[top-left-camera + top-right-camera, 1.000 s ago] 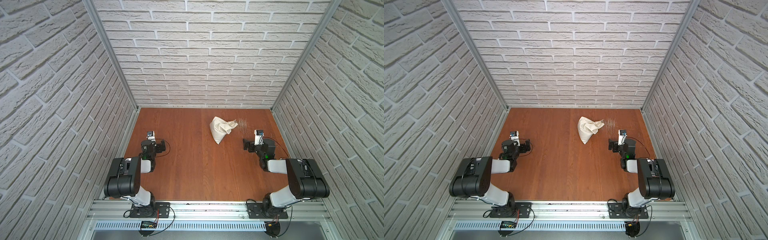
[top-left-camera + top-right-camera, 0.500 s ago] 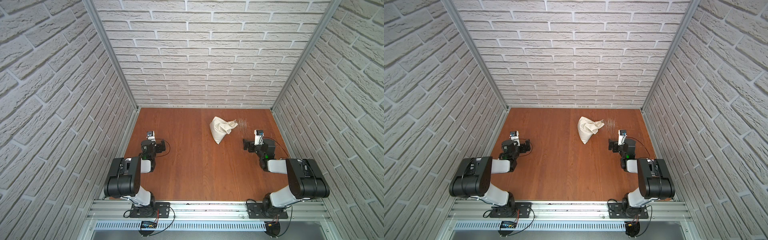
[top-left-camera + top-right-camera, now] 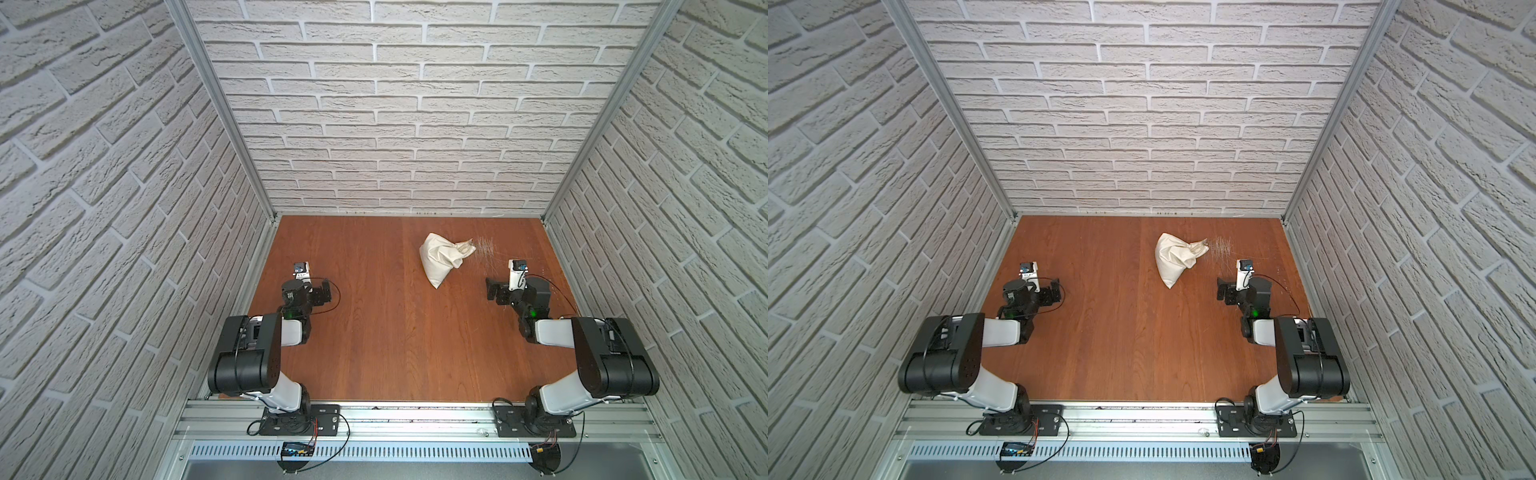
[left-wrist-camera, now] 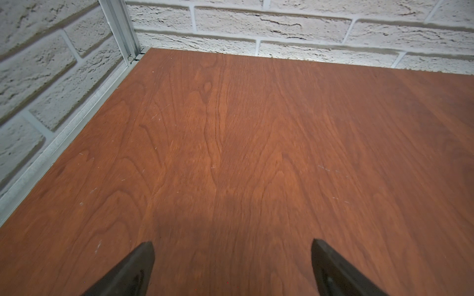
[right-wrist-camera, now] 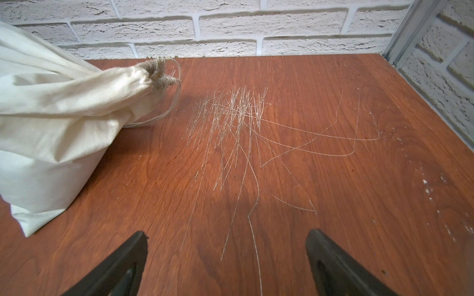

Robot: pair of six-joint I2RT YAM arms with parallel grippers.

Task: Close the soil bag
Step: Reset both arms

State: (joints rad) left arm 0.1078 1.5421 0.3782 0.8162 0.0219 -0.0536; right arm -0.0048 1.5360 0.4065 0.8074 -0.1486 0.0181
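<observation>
- Item: soil bag [image 3: 439, 262] lies slumped on its side on the worktop [image 3: 386, 340], approx 1 o'clock from worktop centre and near the back wall. The neck points to approx 2 o'clock.
- Neck [image 5: 151, 74]: right wrist view shows it puckered tight round the cord [image 5: 175, 102], no open mouth visible. The cord loop hangs slack down to the wood, just beside the bag.
- Progress (assessed): closure looks largely or fully made. Can't confirm a full cinch from these views. Remaining, if anything: a last pull on the cord.
- Left claw [image 4: 232, 246]: jaws spread wide, nothing betw. them. Sits over bare wood, approx 9 o'clock from the bag, well apart.
- Right claw [image 5: 227, 234]: jaws spread wide, empty. Approx 4 o'clock from the bag, near, not touching.
- Surroundings: patch of pale scratches [image 5: 230, 115] on the wood betw. neck and right claw. White specks [image 5: 433, 187] further out. Brick-pattern walls on 3 sides.
- Obstructions: none seen betw. either claw and the bag. Cord is thin and runs partly under a cloth fold, judged awkward to pinch.
</observation>
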